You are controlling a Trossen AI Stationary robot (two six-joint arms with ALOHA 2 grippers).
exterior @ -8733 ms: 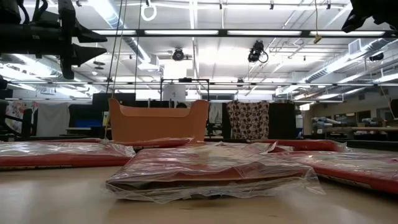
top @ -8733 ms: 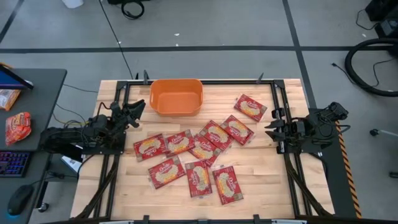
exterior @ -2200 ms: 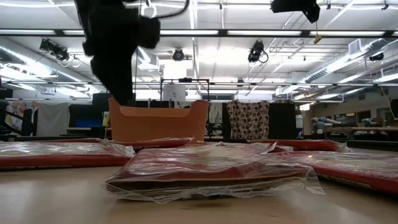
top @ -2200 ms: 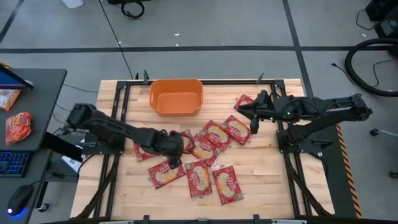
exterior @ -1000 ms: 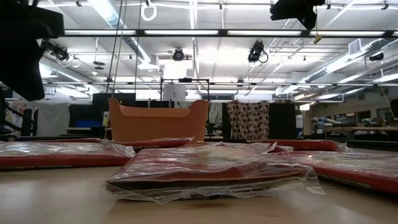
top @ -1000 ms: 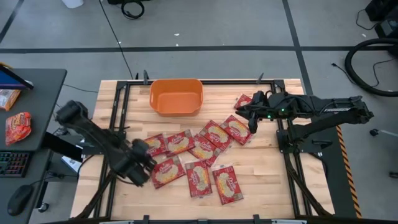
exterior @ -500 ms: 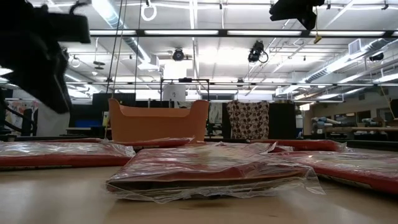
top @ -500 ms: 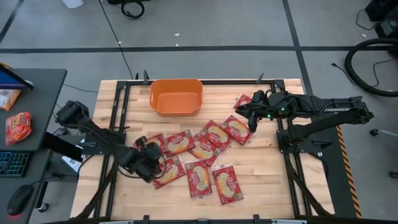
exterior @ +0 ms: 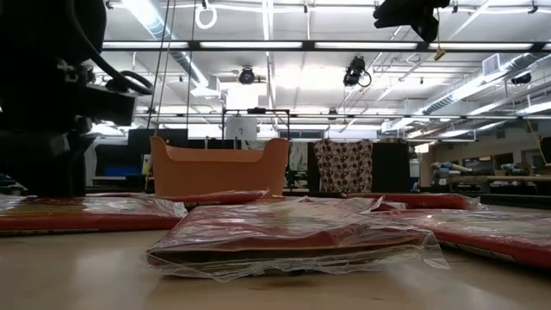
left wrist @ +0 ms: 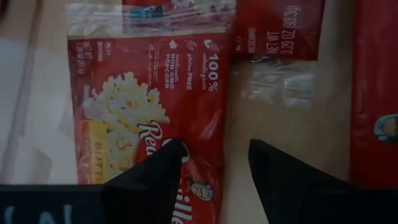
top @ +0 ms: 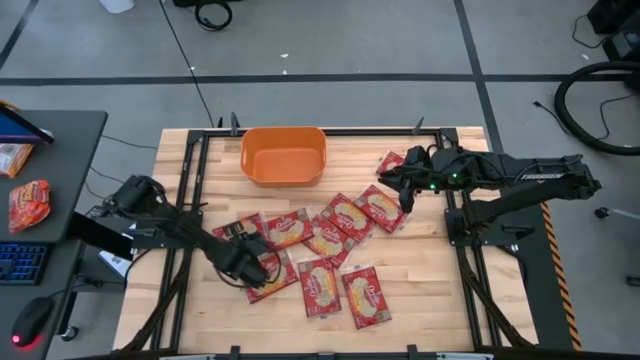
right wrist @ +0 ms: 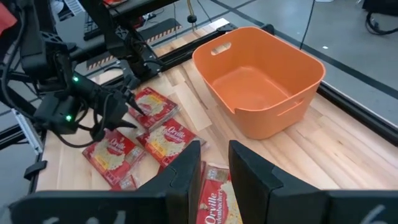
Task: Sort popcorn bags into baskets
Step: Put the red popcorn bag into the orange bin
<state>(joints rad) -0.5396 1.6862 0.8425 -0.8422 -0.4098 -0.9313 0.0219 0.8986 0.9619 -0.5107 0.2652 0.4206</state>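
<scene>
**Left gripper low over a front packet**

The left gripper (top: 262, 268) is being held low over a popcorn bag (left wrist: 149, 124) at the front left of the red cluster, fingers parted, nothing gripped. Farther back, the right gripper (top: 403, 196) is being held above the bags, fingers slightly apart. The orange basket (top: 284, 155) is being left empty at the rear.

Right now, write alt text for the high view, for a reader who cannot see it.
The left gripper is down over a popcorn bag among red bags spread across a wooden table. An empty orange basket sits at the far edge; the right gripper hovers near the right-hand bags.
</scene>
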